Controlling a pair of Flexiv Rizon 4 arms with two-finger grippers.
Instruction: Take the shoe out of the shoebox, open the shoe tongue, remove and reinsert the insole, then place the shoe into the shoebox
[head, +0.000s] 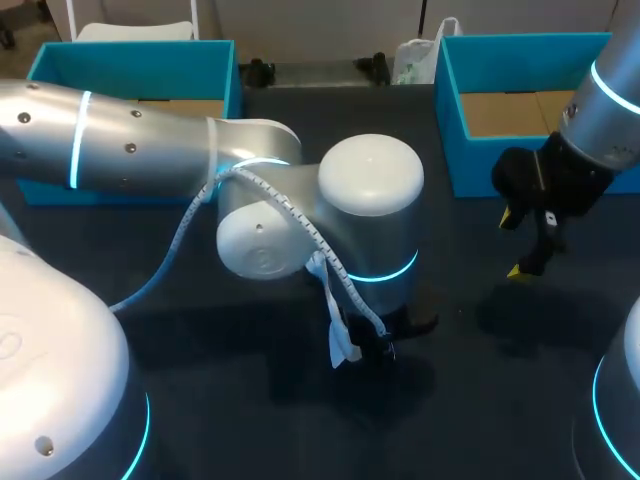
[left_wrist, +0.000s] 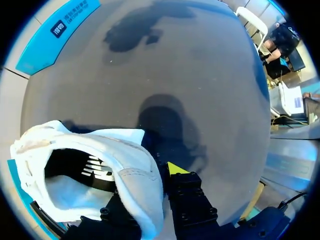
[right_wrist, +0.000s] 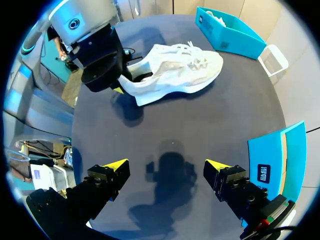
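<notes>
Left shoebox at the far-left edge. Left tool clamped on the heel collar of the shoe, which sits mid-surface. Right tool spread wide above the surface, well apart from the shoe. Right shoebox near it, at the far-right edge.

At my left wrist, the shoe clamped in my left pincer hides one yellow fingertip behind its heel wall, and its toe end runs out of view. From above, my left arm covers that pincer and all but a white scrap of the shoe.
</notes>
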